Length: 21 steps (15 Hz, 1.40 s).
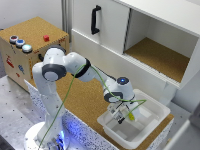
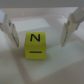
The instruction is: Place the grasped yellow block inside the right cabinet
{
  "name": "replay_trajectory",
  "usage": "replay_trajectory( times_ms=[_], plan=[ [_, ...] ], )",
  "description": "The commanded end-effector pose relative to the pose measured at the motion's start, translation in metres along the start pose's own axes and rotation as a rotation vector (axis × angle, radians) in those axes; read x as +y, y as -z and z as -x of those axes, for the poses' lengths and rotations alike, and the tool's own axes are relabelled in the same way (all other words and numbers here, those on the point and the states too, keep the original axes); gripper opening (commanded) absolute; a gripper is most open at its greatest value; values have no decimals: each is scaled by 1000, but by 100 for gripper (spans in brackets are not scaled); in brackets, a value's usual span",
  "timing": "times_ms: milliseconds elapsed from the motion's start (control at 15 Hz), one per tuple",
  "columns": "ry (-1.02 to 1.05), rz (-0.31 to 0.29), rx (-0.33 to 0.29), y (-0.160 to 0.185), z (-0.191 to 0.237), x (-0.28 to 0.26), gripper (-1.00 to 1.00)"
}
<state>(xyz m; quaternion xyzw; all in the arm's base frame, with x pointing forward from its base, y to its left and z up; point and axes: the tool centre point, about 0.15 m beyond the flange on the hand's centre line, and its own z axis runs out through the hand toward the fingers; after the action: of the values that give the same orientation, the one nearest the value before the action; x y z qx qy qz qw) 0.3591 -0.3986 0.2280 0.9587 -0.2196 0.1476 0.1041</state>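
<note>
In the wrist view a yellow block (image 2: 35, 45) marked with a black N lies on a white surface. My gripper (image 2: 41, 43) is open, with one finger on each side of the block and a visible gap at both sides. In the exterior view the gripper (image 1: 120, 116) hangs down into a white tray (image 1: 150, 116) at the front of the cork-topped counter. The block is too small to pick out with certainty there. The right cabinet (image 1: 157, 57), an open white-walled compartment with a cork floor, stands behind and above the tray, towards the exterior view's right.
A closed white door with a black handle (image 1: 95, 20) is beside the open compartment. A cork-covered box with buttons (image 1: 30, 45) stands at the exterior view's left. A yellow-green cable (image 1: 75, 87) runs along the arm.
</note>
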Motion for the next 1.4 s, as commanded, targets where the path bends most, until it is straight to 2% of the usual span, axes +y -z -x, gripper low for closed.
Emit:
replay_trajectory(
  times_ms=[0, 267, 533, 667, 933, 1067, 1133, 1333],
  plan=[
    [-2, -51, 4, -25, 2, -4, -100],
    [0, -43, -6, -24, 7, -7, -100],
    [-31, -25, 13, -11, -4, -7, -100],
    [-37, -51, 42, 8, -18, -15, -100],
    [-59, -115, 148, 68, -65, -47, -100],
    [-107, -119, 191, 103, -96, -59, -100],
    [-116, -120, 232, 125, -113, -65, -100],
    [-90, -105, 298, 162, -146, -78, -100]
  ],
)
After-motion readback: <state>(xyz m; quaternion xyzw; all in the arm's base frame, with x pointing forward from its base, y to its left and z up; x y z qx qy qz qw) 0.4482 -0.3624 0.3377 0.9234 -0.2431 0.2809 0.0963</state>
